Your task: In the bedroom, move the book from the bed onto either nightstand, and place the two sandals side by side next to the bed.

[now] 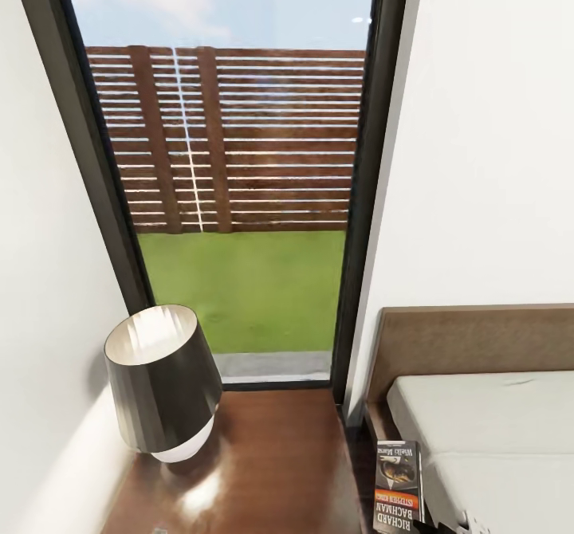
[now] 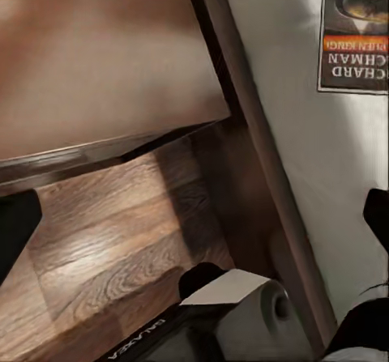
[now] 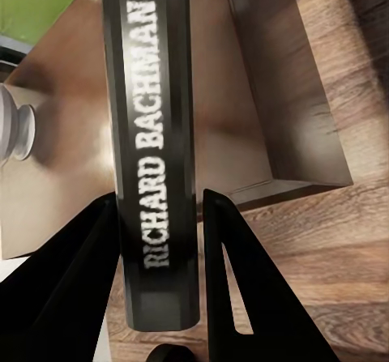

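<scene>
The book (image 3: pixel 154 151), dark with white "RICHARD BACHMAN" lettering, is held cover up between the two black fingers of my right gripper (image 3: pixel 160 196), which is shut on its spine. In the head view the book (image 1: pixel 398 486) hangs over the gap between the nightstand (image 1: pixel 271 454) and the bed (image 1: pixel 494 422). The left wrist view catches its cover (image 2: pixel 354 34) above the grey mattress. My left gripper (image 2: pixel 194 232) is open and holds nothing, above the wood floor beside the bed frame (image 2: pixel 267 176). The sandals are out of view.
A dark lamp (image 1: pixel 159 382) stands on the left part of the glossy nightstand top, close to the white wall. A tall black-framed window (image 1: pixel 239 199) rises behind it. The brown headboard (image 1: pixel 478 343) backs the bed at right.
</scene>
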Available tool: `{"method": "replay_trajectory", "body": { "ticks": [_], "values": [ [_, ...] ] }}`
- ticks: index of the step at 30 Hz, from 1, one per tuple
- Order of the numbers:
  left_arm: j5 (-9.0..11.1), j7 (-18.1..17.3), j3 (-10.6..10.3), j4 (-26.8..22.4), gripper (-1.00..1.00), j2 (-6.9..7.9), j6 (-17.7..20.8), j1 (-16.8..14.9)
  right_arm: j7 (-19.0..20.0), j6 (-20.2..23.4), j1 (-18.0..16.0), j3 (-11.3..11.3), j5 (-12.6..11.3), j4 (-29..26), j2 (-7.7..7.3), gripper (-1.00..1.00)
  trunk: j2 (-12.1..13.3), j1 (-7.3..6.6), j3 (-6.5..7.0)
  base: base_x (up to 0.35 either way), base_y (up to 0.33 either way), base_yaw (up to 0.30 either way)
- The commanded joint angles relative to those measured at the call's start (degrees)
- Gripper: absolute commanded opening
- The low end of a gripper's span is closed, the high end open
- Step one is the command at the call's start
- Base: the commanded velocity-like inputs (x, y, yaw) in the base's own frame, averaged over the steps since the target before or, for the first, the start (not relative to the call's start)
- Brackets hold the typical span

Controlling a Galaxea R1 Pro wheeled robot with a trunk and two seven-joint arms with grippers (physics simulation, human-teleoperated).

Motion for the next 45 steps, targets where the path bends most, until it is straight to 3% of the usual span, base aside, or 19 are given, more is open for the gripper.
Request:
{"method": "replay_trajectory", "body": {
  "ticks": [1,4,5,8,11,15,20,31,35,39,45],
  "values": [
    [0.4,-2.4,-0.5,-1.1,1.00,0.06,1.2,-0.3,0.2,0.6,0.0,-0.2,-0.3,0.0,-0.01,-1.00,0.0,0.00,-0.06,0.000,0.000,0.000],
    [0.4,-5.6,-0.5,-6.6,1.00,0.03,7.1,-1.1,0.2,0.6,0.0,-0.2,-0.3,0.0,-0.01,-1.00,0.0,0.00,-0.06,0.000,0.000,0.000],
    [0.3,-6.8,-0.5,-12.3,1.00,0.01,11.9,-1.5,0.2,0.6,0.0,-0.2,-0.2,0.0,-0.01,-1.00,0.0,0.00,-0.06,0.000,0.000,0.000],
    [0.4,-7.6,-0.6,-22.9,1.00,0.06,19.1,-1.7,0.2,0.6,0.0,-0.2,-0.2,0.0,-0.01,-1.00,0.0,0.00,-0.06,0.000,0.000,0.000],
    [0.4,-8.2,-0.5,-29.5,1.00,0.10,23.8,-1.7,0.2,0.6,0.0,-0.2,-0.2,0.0,-0.01,-1.00,0.0,0.00,-0.06,0.000,0.000,0.000],
    [0.3,-9.7,-0.5,-34.8,1.00,0.12,27.0,-1.8,0.4,0.6,0.0,-0.2,-0.2,0.0,-0.01,-1.00,0.0,0.00,-0.06,0.000,0.000,0.000],
    [0.2,-12.6,-0.5,-37.4,1.00,0.13,28.2,-1.8,0.6,0.7,0.0,-0.3,-0.3,0.0,-0.21,-1.00,0.0,0.00,-0.06,0.000,0.000,0.000],
    [0.1,-13.2,-0.5,-38.0,1.00,0.13,28.3,-1.8,1.7,0.8,0.0,-0.3,-0.3,-0.1,-0.74,-1.00,0.0,0.00,-0.06,0.000,0.000,0.000],
    [0.0,-13.1,-0.5,-38.0,1.00,0.11,28.3,-1.8,5.9,0.9,0.0,-0.3,-0.4,-0.1,-1.13,-1.00,0.0,0.00,-0.06,0.000,0.000,0.000],
    [0.0,-13.0,-0.6,-37.9,1.00,0.05,28.3,-1.8,15.6,1.4,0.0,-0.3,-0.4,-0.1,-2.80,-1.00,0.0,0.00,-0.06,0.000,0.000,0.000],
    [0.0,-12.9,-0.6,-37.9,1.00,0.04,28.3,-1.8,20.8,1.6,0.0,-0.5,-0.6,-0.3,-3.82,-1.00,0.0,0.00,-0.06,0.000,0.000,0.000]
  ]
}}
